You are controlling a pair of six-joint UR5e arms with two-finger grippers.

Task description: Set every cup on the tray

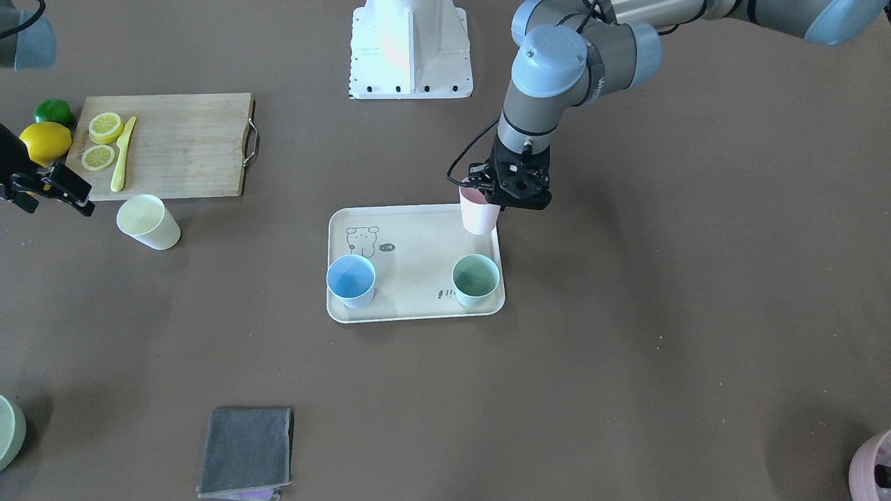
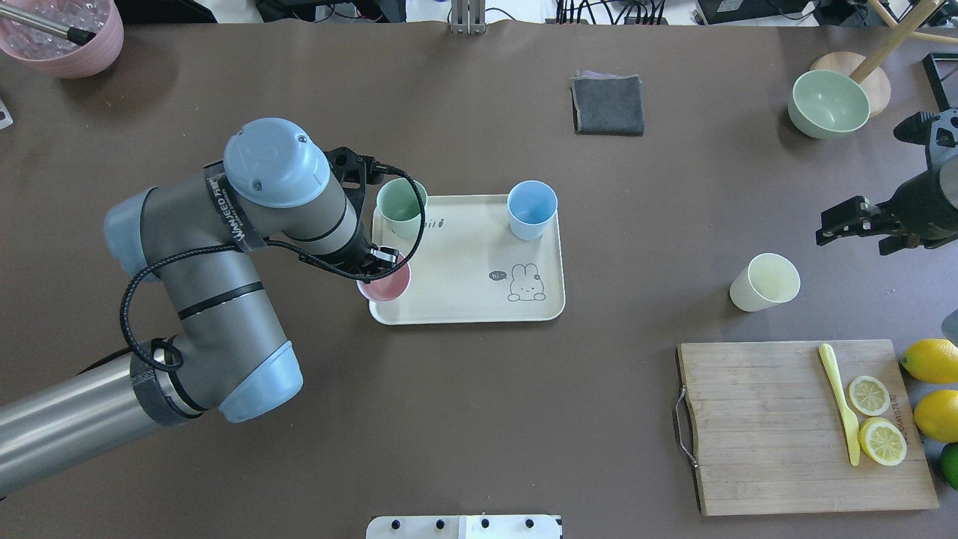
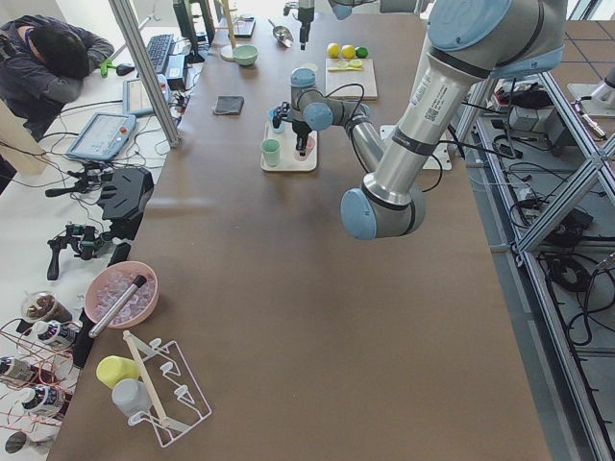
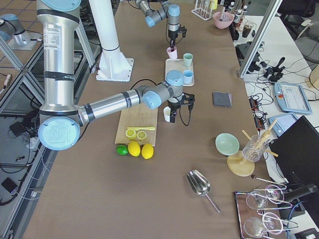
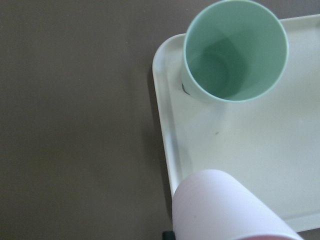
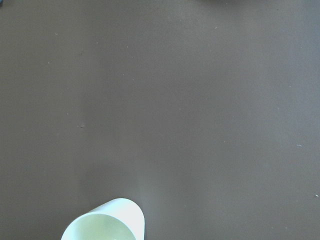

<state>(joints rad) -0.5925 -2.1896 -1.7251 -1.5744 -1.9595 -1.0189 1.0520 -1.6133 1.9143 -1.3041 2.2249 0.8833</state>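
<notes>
three cups on the tray, yellow one out on the table

the room is a lab bay. silver frame posts stand along the table's edge, and beyond them there's a white side bench full of cables and a tablet-like controller. a person in dark clothes is leaning over at the far end.

the table is one big matte brown surface, a bit speckled. the left arm reaches over it. the left gripper is clamped on the rim of the pink cup, which is upright over the tray's corner on the robot's side. i can't tell if its base is touching. the right gripper hangs with its jaws apart, holding nothing, just beyond the yellow cup.

the wooden cutting board sits on the robot's right. it has a yellow knife and two lemon slices on it, and whole lemons just past its edge.

the cream tray is mid-table. the mint cup and the blue cup stand in its two far corners, both upright. the yellow cup is upright on bare table, well apart from the tray.

a pale green bowl, a pink pot and a folded grey cloth sit along the far edge.
</notes>
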